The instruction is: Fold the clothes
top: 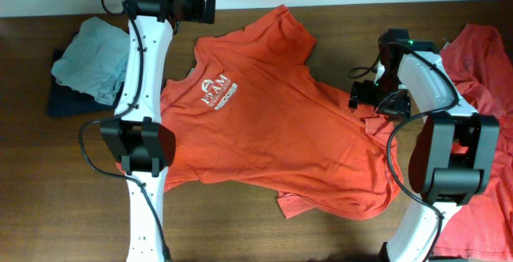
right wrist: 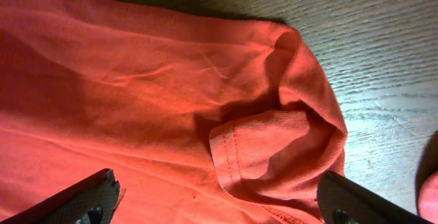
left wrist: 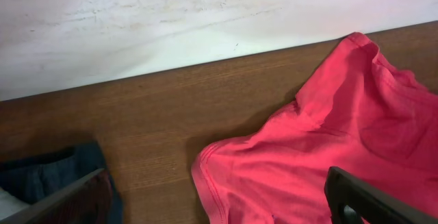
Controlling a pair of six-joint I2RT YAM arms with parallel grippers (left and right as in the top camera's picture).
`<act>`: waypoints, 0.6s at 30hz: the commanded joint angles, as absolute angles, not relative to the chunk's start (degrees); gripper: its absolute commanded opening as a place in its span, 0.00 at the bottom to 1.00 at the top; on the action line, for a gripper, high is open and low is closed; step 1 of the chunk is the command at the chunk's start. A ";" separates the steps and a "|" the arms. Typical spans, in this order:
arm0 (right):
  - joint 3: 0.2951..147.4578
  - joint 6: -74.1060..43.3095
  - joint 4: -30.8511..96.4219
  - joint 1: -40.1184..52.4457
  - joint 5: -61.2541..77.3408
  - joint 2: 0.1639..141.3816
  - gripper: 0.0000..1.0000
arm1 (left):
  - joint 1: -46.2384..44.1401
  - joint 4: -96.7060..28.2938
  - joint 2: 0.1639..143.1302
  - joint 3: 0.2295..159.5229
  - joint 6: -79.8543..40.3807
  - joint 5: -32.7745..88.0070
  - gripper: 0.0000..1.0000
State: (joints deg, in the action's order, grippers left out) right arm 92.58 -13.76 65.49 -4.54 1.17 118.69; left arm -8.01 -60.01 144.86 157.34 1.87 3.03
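An orange-red T-shirt (top: 280, 126) lies spread face up on the wooden table, with a white chest logo (top: 218, 94). My left gripper (top: 204, 6) is open at the table's back edge, just beyond the shirt's collar. In the left wrist view its fingers (left wrist: 217, 186) hang well above the table without touching it. My right gripper (top: 370, 94) is open at the shirt's right side. In the right wrist view it (right wrist: 217, 183) hovers over a folded-over corner of the bottom hem. A second orange-red shirt (top: 481, 62) lies bunched at the right edge.
A grey-blue garment (top: 88, 58) lies on a dark folded one (top: 60, 102) at the back left. A pale wall (left wrist: 205, 18) runs along the table's back edge. Bare wood (top: 48, 190) shows at the front left.
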 commanded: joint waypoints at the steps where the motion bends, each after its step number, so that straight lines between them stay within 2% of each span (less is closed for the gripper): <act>1: 92.03 -16.03 64.60 -4.56 -1.98 119.66 0.94 | -7.84 -59.90 144.29 157.53 1.26 3.64 0.99; 8: 90.54 -17.30 61.67 -4.56 -3.57 119.68 0.85 | -7.84 -59.90 144.29 157.53 1.26 3.64 0.99; 12: 88.62 -18.65 60.58 -4.51 -3.51 119.68 0.74 | -7.84 -59.90 144.29 157.53 1.26 3.64 0.99; 18: 86.39 -20.47 58.61 -4.56 -3.68 119.68 0.67 | -7.84 -59.90 144.29 157.53 1.26 3.64 0.99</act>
State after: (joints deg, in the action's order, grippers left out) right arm 87.53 -18.50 59.09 -4.56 -2.22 119.22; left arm -8.01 -60.01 144.86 157.34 1.87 3.03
